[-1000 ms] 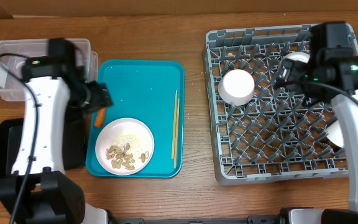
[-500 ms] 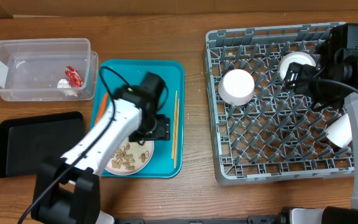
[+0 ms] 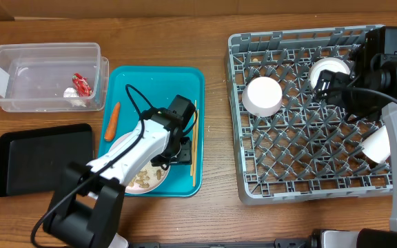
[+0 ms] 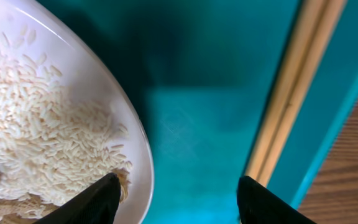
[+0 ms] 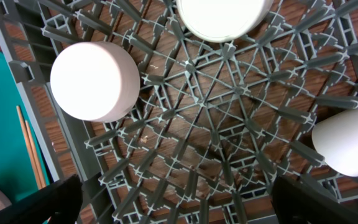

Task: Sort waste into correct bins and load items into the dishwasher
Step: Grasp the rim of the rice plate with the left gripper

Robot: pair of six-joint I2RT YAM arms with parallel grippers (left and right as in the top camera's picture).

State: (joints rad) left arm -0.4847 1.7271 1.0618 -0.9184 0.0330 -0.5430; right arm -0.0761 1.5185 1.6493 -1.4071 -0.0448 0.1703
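Left tool (image 4: 176, 199) hangs spread between the rice plate (image 4: 138, 143) and chopsticks (image 4: 291, 93).

Plate (image 4: 128, 121) of rice (image 4: 36, 124) left, chopsticks (image 4: 291, 93) right on teal tray (image 4: 191, 124); end effector (image 4: 178, 186) apparently open.

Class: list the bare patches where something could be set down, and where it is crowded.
Free: black tray, whole; teal tray between its top rim and the plate; rack below the upturned bowl. Crowded: left gripper between plate and chopsticks.
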